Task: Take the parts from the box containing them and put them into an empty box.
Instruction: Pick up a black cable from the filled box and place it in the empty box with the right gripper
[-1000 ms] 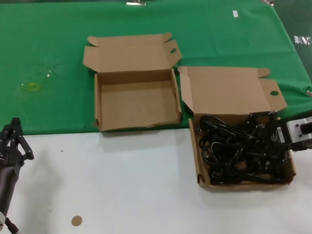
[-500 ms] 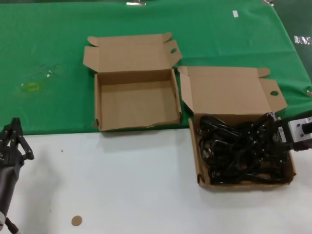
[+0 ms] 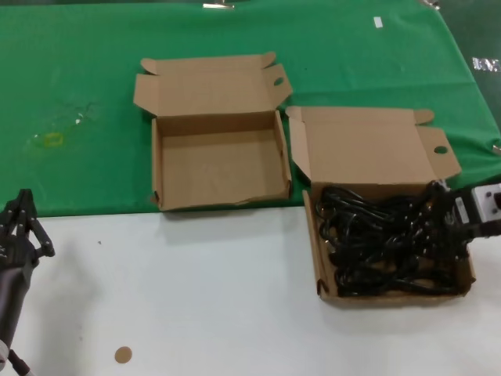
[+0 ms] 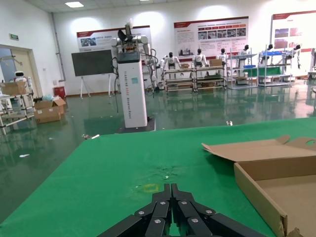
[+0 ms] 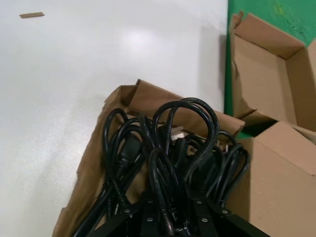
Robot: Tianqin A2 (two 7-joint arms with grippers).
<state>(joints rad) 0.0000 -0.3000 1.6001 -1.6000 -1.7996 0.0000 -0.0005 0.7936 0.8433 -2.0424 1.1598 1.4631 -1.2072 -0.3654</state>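
Hardly shifted since a second ago: right gripper (image 3: 448, 205), still over the far right corner of the box containing them (image 3: 329, 291), down among the parts (image 3: 383, 243). Fingers clamped round a loop of black cord in the right wrist view, with the loop (image 5: 190, 131) standing above the rest of the tangle. Otherwise unchanged: both boxes and the cord pile lying as before.

Filled nearly wall to wall with coiled cords (plugs hard to pick out in the mass), with the near wall low and the lid (image 3: 364, 145) standing open at the back, round hole in its right flap (image 3: 440, 150). Sitting mostly on the white table (image 3: 196, 290), with the lid leaning back over the green cloth (image 3: 78, 78).

To the left and a little farther back, just beside it: an empty box (image 3: 156, 168), bare inside, ragged along its front edge, lid folded back with an oval slot in the right flap (image 3: 278, 81). Narrow gap between the two boxes at their adjoining corners; plenty of open white surface in front of both.

Parked above the table at the near left, well apart from both boxes: left gripper (image 3: 23, 223), fingers drawn together in the left wrist view. Small brown disc (image 3: 123, 355) on the table near the front edge.
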